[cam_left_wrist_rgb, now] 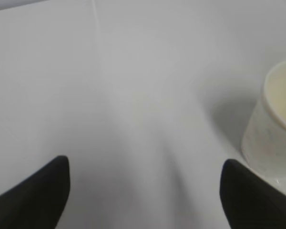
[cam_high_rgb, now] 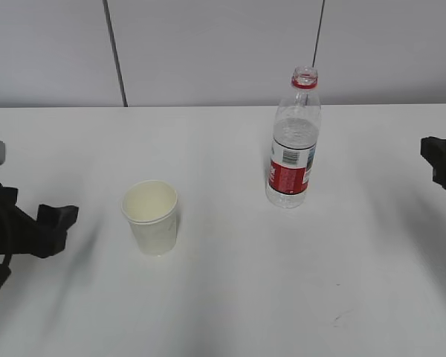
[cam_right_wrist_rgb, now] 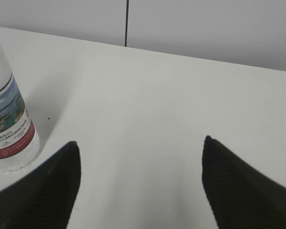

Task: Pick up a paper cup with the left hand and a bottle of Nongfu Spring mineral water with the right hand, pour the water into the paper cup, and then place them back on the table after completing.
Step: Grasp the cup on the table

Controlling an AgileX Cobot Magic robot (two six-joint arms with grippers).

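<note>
While both arms sit at the edges of the exterior view, your paper cup [cam_high_rgb: 151, 216] stands upright left of center on the white table [cam_high_rgb: 238, 297], its mouth open and its inside pale cream. Up and to the right of it, well apart, the Nongfu Spring water bottle [cam_high_rgb: 292, 141] stands upright with no cap on its red-ringed neck, a red label around its lower half. At the far left edge you see the left hand [cam_high_rgb: 48, 227] well above the tabletop, near the cup but not touching it; in the left wrist view its two black fingers [cam_left_wrist_rgb: 38, 198] are spread wide with only bare table between them, and the cup [cam_left_wrist_rgb: 271, 129] lies at the right edge, just beyond the right finger. At the right edge of the exterior view only a black piece of the right hand [cam_high_rgb: 442, 162] shows. Its wrist view gives you both fingers [cam_right_wrist_rgb: 243, 191] released and wide apart, holding nothing, the bottle [cam_right_wrist_rgb: 9, 129] standing at the left edge of frame, outside the gap.
</note>
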